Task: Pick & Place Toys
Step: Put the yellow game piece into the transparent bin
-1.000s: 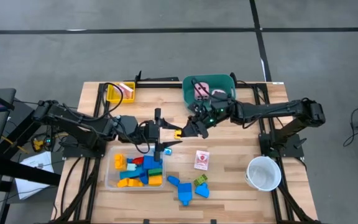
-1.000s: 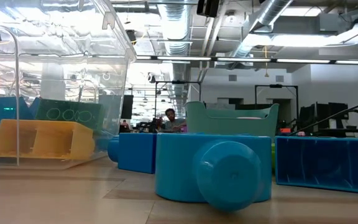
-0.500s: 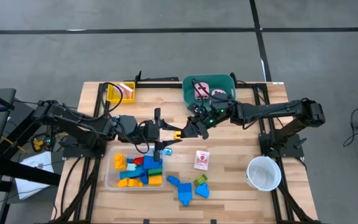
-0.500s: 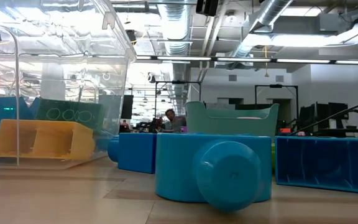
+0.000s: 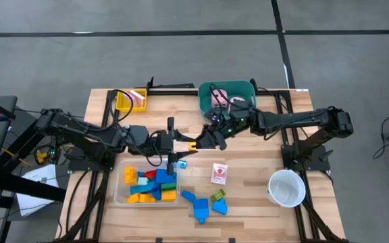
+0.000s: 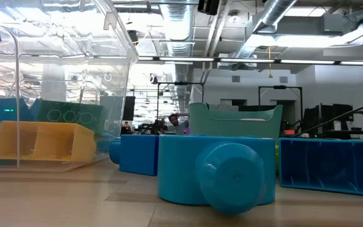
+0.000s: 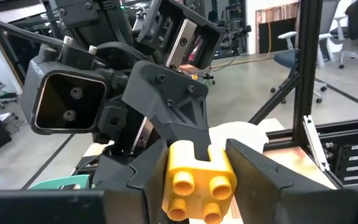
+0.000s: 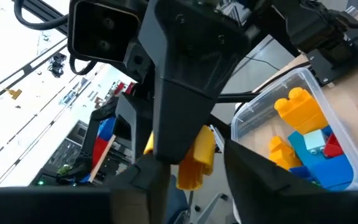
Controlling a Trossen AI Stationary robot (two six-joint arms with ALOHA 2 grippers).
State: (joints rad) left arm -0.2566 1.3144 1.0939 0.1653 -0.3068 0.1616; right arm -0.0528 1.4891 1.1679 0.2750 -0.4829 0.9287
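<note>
Above mid-table: the two grippers meet nose to nose over bare wood, between the teal tub (image 5: 226, 96) and the clear tray (image 5: 149, 185), with one yellow block (image 5: 192, 144) between them.
Left gripper (image 7: 196, 186): fingers pressed on both flanks of the yellow block (image 7: 197, 179), studs facing its wrist camera; it grips the block.
Right gripper (image 5: 205, 141): tips at the same block; in the right wrist view its fingers stand apart on either side and do not seem to pinch. Judged released, mid hand-over.
Block, handling: hard moulded plastic, light, stiff, smooth-sided; likely to slip or twist if pinched off-centre. Not fragile.
Where to hold: flat opposite side walls, mid-height, pads square to the faces; avoid studded top and corners.
Other toys: mixed blue, yellow and red blocks in the clear tray; loose blue blocks (image 5: 201, 204) and a green one (image 5: 218, 196) just beside it; a pink-white card (image 5: 219, 173) on the wood; pink items in the teal tub.
Not task items: yellow tray (image 5: 130, 100), white cup (image 5: 287, 187).
Risk: block dropping if the left grip is shallow.
</note>
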